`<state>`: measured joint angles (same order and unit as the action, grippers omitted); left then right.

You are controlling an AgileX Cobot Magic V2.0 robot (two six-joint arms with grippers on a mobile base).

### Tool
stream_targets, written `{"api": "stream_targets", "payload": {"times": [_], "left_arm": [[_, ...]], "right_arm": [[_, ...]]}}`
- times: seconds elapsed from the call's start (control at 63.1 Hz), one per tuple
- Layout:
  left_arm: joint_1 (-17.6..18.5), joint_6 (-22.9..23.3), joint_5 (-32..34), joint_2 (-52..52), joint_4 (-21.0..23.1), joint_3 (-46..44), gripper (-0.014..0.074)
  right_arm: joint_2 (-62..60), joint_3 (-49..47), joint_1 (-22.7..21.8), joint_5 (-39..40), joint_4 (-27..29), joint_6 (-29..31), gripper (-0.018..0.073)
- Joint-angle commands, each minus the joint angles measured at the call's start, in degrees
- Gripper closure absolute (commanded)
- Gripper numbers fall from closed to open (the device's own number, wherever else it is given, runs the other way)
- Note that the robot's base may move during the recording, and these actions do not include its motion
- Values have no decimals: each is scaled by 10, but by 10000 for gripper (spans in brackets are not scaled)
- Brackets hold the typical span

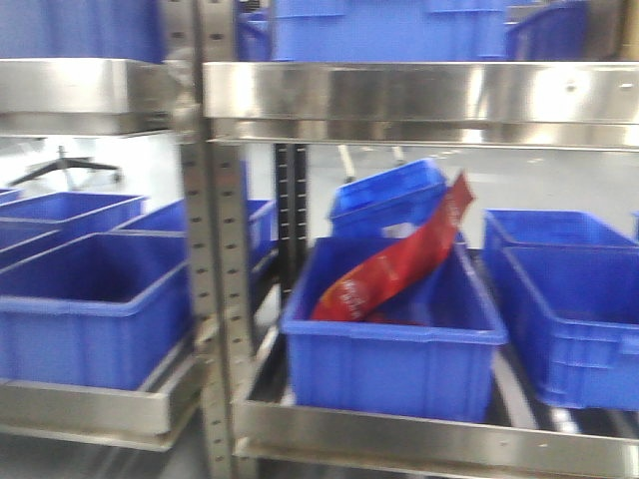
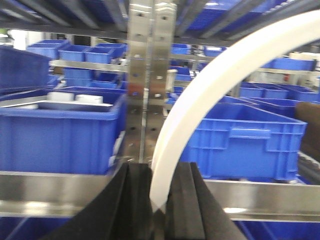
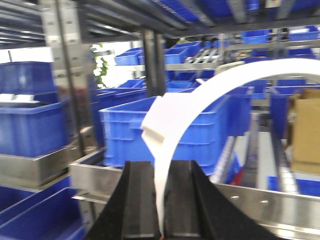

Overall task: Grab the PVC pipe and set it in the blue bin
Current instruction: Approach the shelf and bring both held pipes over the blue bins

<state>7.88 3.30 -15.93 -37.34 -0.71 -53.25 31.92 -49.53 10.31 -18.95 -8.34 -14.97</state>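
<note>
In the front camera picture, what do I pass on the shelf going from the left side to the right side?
left blue bin → steel post → middle blue bin with a red packet inside → right blue bin

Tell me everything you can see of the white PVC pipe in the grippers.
The PVC pipe looks like smooth, white plastic, bent into an arc. Its lower end is clamped in the left gripper, and it sweeps up and to the right. The right gripper also clamps a white end, with a stepped edge above. It doesn't appear in the front view.
</note>
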Motion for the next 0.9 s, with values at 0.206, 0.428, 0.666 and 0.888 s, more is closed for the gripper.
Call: {"api": "stream_targets", "payload": {"times": [0.206, 0.428, 0.666, 0.888], "left_arm": [[-2, 4, 16, 2, 2, -2, 707], [-2, 4, 16, 2, 2, -2, 707], [-2, 4, 16, 2, 2, -2, 707], [-2, 4, 16, 2, 2, -2, 707]], "right_arm": [[-2, -4, 1, 14, -3, 1, 727], [-2, -4, 1, 14, -3, 1, 727], [-2, -4, 1, 14, -3, 1, 727], [-2, -4, 1, 14, -3, 1, 727]]}}
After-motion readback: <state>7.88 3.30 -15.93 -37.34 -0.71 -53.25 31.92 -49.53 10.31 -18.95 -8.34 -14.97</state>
